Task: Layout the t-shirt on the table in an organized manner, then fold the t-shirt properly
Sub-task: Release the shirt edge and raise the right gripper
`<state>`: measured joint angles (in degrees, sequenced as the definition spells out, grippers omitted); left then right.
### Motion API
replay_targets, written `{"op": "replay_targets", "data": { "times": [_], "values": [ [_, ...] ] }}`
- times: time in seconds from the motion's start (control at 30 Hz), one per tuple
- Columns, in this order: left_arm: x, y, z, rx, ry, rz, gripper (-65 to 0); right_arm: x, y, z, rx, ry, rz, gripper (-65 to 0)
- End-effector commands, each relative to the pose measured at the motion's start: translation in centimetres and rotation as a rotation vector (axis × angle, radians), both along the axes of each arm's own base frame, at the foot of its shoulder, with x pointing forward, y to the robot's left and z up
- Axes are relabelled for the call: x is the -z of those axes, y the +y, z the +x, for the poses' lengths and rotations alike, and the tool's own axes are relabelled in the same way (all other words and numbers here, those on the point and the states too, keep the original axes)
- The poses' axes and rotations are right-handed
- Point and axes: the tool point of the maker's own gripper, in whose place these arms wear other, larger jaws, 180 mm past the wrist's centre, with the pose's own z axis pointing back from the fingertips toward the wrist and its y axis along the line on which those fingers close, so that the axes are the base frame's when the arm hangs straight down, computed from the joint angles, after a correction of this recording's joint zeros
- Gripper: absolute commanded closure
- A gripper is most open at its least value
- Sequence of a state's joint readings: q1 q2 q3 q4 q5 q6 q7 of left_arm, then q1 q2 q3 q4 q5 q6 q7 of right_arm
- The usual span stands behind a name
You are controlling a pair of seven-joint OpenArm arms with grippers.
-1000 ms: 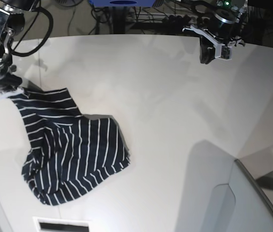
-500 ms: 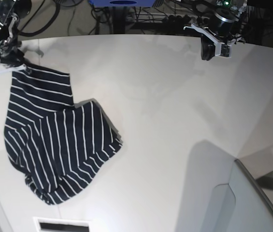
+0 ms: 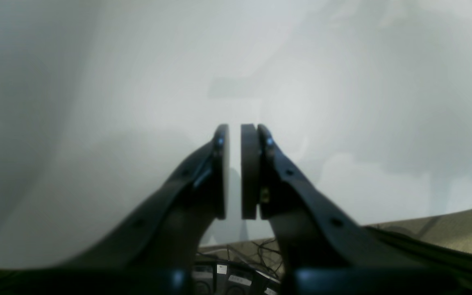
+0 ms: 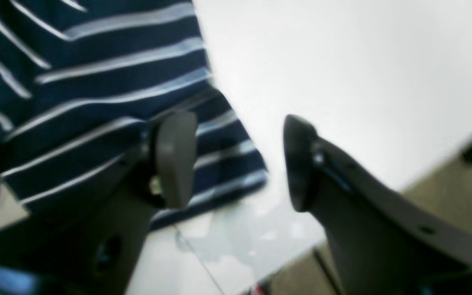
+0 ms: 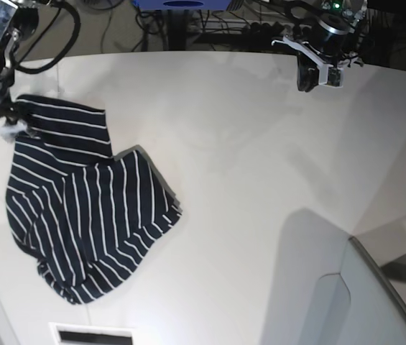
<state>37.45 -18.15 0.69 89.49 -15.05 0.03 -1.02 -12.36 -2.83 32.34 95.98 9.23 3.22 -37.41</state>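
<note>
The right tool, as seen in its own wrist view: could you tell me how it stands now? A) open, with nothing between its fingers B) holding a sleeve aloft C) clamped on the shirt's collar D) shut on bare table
A: the right tool stands wide apart, with the t-shirt lying on the table beside and behind one finger, not pinched.

Navy white-striped t-shirt [image 5: 80,208] crumpled at white table [image 5: 260,180] left edge.
</note>
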Motion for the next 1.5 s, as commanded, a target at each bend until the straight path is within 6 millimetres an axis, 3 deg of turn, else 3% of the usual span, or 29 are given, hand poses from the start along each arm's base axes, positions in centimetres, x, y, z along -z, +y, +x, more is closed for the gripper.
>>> {"op": "replay_targets", "data": {
  "times": [0.0, 0.1, 0.23, 0.37, 0.47, 0.6, 0.67, 0.77, 0.9, 0.97, 1.0, 1.13, 1.23, 1.33, 1.47],
  "values": [
    [-0.8, 0.2, 0.3, 0.003, -0.031, 0.005, -6.4, -1.5, -0.8, 2.5, -0.04, -0.06, -0.035, -36.5],
    [-0.8, 0.1, 0.4, 0.004, -0.034, 0.004, -6.4, 0.4, -1.4, 5.2, -0.085, -0.033, 0.008, -41.4],
    [-0.8, -0.1, 0.3, -0.003, -0.034, -0.004, -6.4, 3.9, -3.2, 7.2, -0.065, 0.016, 0.138, -42.6],
    [-0.7, -0.2, 0.3, -0.005, -0.034, -0.007, -6.4, 5.9, -4.5, 8.1, -0.023, 0.018, 0.218, -42.6],
    [-0.7, -0.6, 0.2, -0.014, -0.034, -0.017, -6.4, 6.7, -5.0, 7.6, -0.01, 0.03, 0.224, -42.6],
    [-0.8, -1.0, 1.0, -0.014, -0.049, -0.027, -6.4, 7.3, -4.5, 7.1, -0.014, 0.044, 0.237, -42.6],
    [-0.7, -2.0, 1.3, 0.002, -0.052, -0.044, -6.4, 8.0, -3.3, 6.5, -0.019, 0.056, 0.256, -42.6],
    [-0.7, -3.2, 1.7, 0.033, -0.058, -0.062, -6.4, 7.9, -0.8, 7.2, -0.127, 0.05, 0.268, -42.5],
    [-0.8, -4.6, 2.4, 0.058, -0.068, -0.083, -6.4, 7.7, 1.0, 7.6, -0.194, 0.066, 0.277, -42.2],
    [-0.7, -4.8, 2.3, 0.061, -0.066, -0.087, -6.4, 7.7, 1.3, 7.6, -0.205, 0.066, 0.278, -38.3],
    [-0.7, -5.0, 2.3, 0.064, -0.064, -0.091, -6.4, 7.8, 1.3, 7.6, -0.207, 0.066, 0.279, -33.2],
    [-0.6, -5.0, 2.3, 0.064, -0.065, -0.09, -6.4, 7.9, 1.5, 7.4, -0.21, 0.082, 0.289, 0.0],
    [-0.6, -5.0, 2.3, 0.063, -0.063, -0.09, -6.4, 6.9, 1.1, 7.7, -0.214, 0.086, 0.277, -1.1],
    [-0.6, -5.1, 2.3, 0.064, -0.061, -0.091, -6.4, 4.4, 0.4, 8.8, -0.228, 0.053, 0.227, 0.0],
    [-0.2, -8.0, 3.0, 0.135, -0.063, -0.127, -6.4, 1.1, -0.2, 9.5, -0.241, 0.034, 0.171, -0.2]
  ]
}}
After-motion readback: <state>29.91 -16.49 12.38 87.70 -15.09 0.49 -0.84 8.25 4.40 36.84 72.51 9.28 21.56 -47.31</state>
